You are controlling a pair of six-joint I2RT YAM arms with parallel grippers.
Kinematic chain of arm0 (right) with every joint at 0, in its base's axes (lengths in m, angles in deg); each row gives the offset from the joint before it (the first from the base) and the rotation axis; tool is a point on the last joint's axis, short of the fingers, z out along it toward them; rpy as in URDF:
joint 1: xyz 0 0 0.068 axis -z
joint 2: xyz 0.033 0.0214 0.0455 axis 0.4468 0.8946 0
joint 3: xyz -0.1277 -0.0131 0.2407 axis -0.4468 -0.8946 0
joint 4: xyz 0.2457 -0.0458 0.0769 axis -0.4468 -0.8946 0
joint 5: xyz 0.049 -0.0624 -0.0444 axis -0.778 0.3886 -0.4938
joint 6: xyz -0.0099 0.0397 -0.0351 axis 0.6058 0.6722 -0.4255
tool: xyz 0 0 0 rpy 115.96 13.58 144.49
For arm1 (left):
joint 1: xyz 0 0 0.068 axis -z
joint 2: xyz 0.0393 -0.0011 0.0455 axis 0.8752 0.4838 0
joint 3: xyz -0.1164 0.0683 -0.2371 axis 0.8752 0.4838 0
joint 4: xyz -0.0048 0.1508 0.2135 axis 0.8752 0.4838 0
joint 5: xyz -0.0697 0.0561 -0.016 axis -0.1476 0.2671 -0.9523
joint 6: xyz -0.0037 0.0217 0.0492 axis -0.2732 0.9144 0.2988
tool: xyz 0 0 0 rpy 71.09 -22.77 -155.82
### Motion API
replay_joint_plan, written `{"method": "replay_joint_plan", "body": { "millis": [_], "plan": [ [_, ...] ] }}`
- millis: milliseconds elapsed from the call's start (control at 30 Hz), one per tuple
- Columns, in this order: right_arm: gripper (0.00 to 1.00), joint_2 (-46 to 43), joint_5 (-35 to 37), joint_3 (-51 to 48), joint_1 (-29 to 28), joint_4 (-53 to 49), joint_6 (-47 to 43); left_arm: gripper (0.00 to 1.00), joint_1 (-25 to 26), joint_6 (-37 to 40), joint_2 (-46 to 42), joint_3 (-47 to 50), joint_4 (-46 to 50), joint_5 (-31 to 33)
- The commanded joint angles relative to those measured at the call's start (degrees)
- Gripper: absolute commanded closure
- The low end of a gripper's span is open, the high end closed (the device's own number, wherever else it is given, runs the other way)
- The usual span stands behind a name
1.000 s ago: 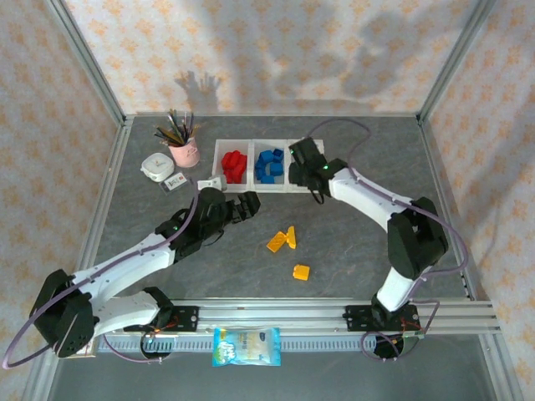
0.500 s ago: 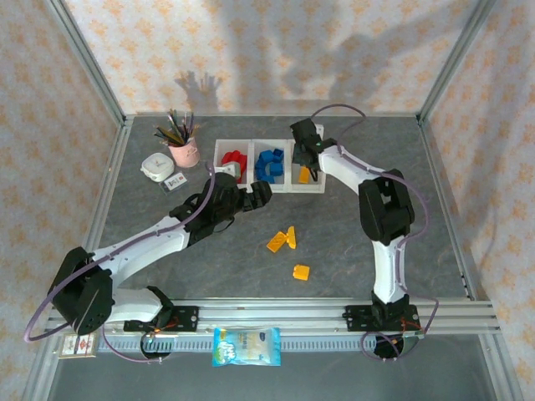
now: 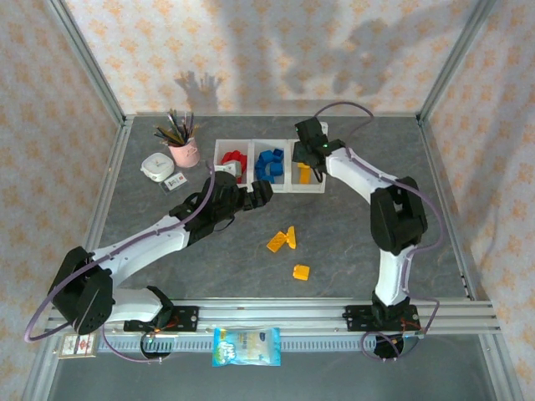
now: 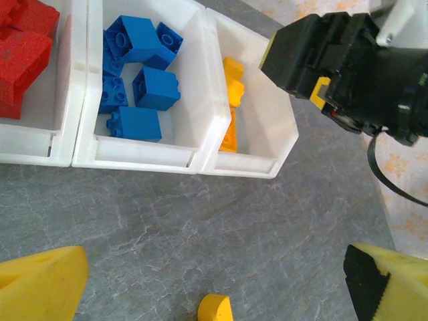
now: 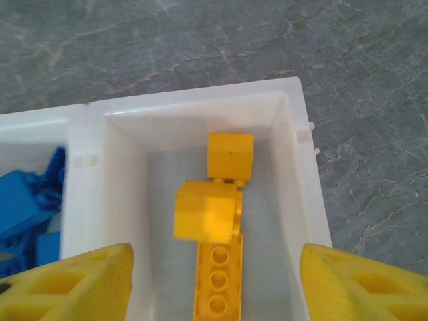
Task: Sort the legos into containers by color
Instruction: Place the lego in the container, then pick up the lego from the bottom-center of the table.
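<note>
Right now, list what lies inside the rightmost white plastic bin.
In the white translucent bin: a small square yellow brick, a blurred chunkier yellow brick, and a long studded yellow plate. The chunkier brick covers the plate's far end.

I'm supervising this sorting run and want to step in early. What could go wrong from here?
The left tool sits just in front of the bins while the right tool hangs over the yellow bin; they could collide. The blurred yellow brick looks mid-drop and might bounce out. The left tool could nudge the loose yellow bricks on the table.
</note>
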Motion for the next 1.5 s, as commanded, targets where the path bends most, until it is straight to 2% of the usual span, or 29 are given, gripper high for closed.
{"method": "replay_joint_plan", "body": {
  "millis": [0,367,500,667,900,1133,1300,1467],
  "plan": [
    [0.33,-4.84,0.13,-4.17,-2.90,0.32,-0.56,0.01,-0.67,0.01,-3.29,1.11,-0.50,0.15],
    [0.27,-12.29,1.44,-16.03,-12.40,-3.28,2.81,0.01,-0.67,-2.94,-12.33,9.58,1.98,2.47],
    [0.26,-13.87,2.53,-19.67,-15.47,-5.36,6.97,0.01,-0.68,-4.66,-15.55,12.31,2.05,3.03],
    [0.27,-15.89,-0.70,-25.11,-18.47,-4.00,12.91,0.01,-0.68,-6.76,-17.82,14.86,1.44,2.86],
    [0.35,-15.23,-2.14,-29.64,-21.08,-2.73,18.39,0.01,-0.68,-8.78,-19.11,17.40,0.47,0.54],
    [0.47,-15.27,-1.76,-32.52,-21.42,-0.92,19.53,0.01,-0.68,-8.86,-19.73,18.07,0.88,0.29],
    [0.49,-14.08,-4.39,-33.02,-21.63,0.77,19.62,0.01,-0.67,-8.69,-19.16,17.67,0.78,0.30],
    [0.54,-13.12,-4.05,-33.27,-21.65,1.29,19.62,0.01,-0.68,-8.52,-18.42,17.49,0.69,0.13]
  ]
}}
